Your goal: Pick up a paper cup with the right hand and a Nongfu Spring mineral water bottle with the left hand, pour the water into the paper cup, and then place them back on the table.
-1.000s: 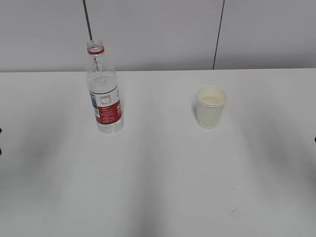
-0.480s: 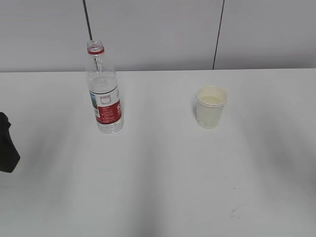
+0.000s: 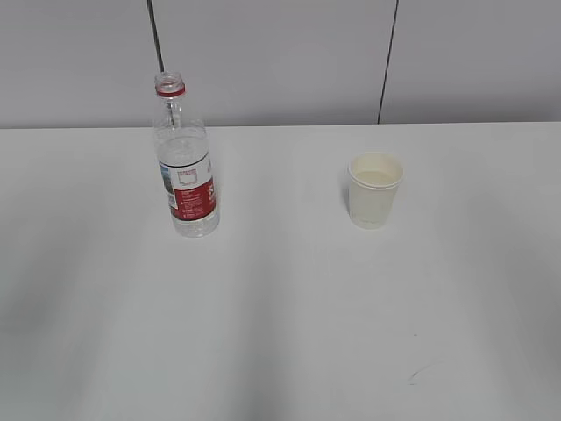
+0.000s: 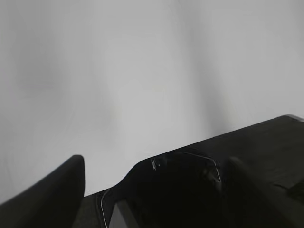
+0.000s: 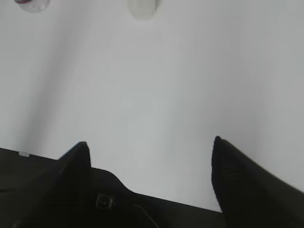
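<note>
well back, right hand (image 5: 149, 147) fingers (image 5: 76, 159) spread, over table (image 5: 166, 95)

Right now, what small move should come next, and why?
Probably ease the right hand forward toward the paper cup: its jaws stand open and empty, and the cup stands upright, ungripped, far ahead.

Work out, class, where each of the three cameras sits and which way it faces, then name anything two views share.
Exterior view: raised in front of the table, looking down at a slant toward the back wall; the bottle is left and the paper cup right; no arm shows.
Left wrist view: on the left arm, facing bare table; dark parts of the left gripper fill the bottom.
Right wrist view: on the right arm, over the table; right gripper open.
Shared: exterior and right wrist views both show cup and bottle.
</note>
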`<state>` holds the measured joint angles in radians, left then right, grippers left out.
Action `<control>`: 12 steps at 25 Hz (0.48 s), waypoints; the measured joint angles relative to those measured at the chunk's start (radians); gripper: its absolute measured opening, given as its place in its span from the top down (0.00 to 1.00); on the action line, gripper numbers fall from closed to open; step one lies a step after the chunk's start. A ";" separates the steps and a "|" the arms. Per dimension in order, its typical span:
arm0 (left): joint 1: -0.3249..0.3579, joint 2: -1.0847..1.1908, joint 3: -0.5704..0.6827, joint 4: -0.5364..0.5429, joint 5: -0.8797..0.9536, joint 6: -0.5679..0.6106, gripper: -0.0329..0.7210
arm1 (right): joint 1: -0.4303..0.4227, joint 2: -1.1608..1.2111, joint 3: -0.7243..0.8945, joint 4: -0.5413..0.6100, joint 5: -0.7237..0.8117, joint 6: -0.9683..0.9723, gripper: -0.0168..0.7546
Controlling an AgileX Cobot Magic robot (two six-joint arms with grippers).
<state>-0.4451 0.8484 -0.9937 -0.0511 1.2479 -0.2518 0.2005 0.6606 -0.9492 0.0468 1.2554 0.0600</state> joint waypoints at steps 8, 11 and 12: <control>0.000 -0.211 0.000 -0.007 0.017 0.087 0.26 | 0.000 -0.249 0.043 0.023 0.010 0.000 0.22; 0.000 -0.282 0.022 -0.001 0.017 0.089 0.26 | 0.000 -0.320 0.111 0.025 0.010 0.000 0.22; 0.000 -0.311 0.038 0.000 0.017 0.089 0.26 | 0.000 -0.345 0.136 0.025 0.012 0.000 0.22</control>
<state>-0.4451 0.5378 -0.9553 -0.0510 1.2649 -0.1629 0.2005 0.3151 -0.8133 0.0714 1.2669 0.0600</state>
